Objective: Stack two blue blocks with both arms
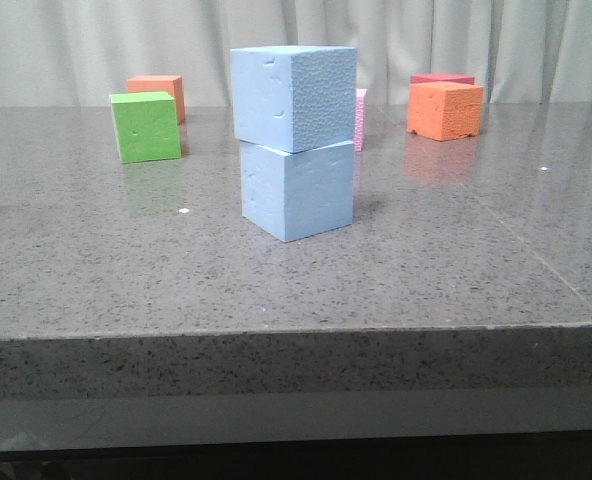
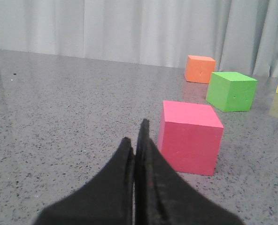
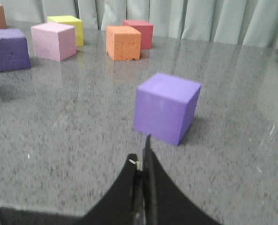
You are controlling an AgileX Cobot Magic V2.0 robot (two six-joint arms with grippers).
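Note:
Two sky-blue foam blocks stand stacked in the middle of the table in the front view. The upper block (image 1: 293, 96) rests on the lower block (image 1: 298, 190), turned a little and overhanging it slightly. No gripper touches them, and neither arm shows in the front view. My left gripper (image 2: 135, 136) is shut and empty, low over the table beside a pink-red cube (image 2: 190, 136). My right gripper (image 3: 142, 152) is shut and empty, just short of a purple cube (image 3: 166, 107). The blue blocks are out of both wrist views.
Front view: a green cube (image 1: 146, 126) and an orange cube (image 1: 158, 92) at back left, an orange cube (image 1: 445, 109), a red cube (image 1: 441, 79) and a pink cube (image 1: 360, 115) at back right. The table's front edge (image 1: 296, 335) is near. Right wrist view: pink (image 3: 53, 41), yellow (image 3: 67, 22), dark purple (image 3: 7, 48) cubes.

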